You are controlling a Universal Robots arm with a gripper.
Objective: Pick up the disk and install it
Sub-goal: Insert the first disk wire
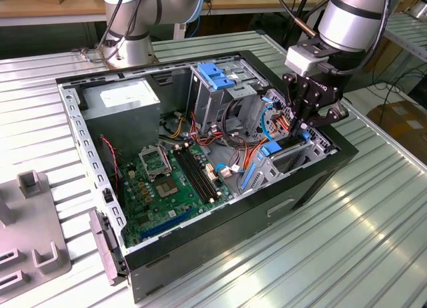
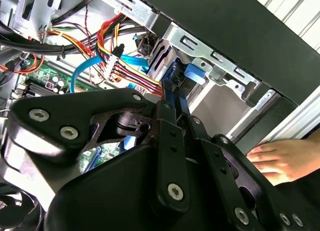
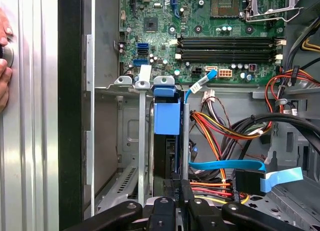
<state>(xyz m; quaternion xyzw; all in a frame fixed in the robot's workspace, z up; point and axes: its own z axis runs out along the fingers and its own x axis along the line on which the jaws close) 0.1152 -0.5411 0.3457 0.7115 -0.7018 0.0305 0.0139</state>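
An open computer case (image 1: 220,245) with its green motherboard (image 1: 170,188) sits on a ribbed metal table (image 1: 347,255).

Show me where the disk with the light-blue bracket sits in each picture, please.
Exterior view: the disk stands on edge in the case's drive bay, just under the hand.
First wrist view: centre, its blue bracket upright between metal rails.
Second wrist view: centre, a blue edge between the black fingers.
Shared landmark: the green motherboard.
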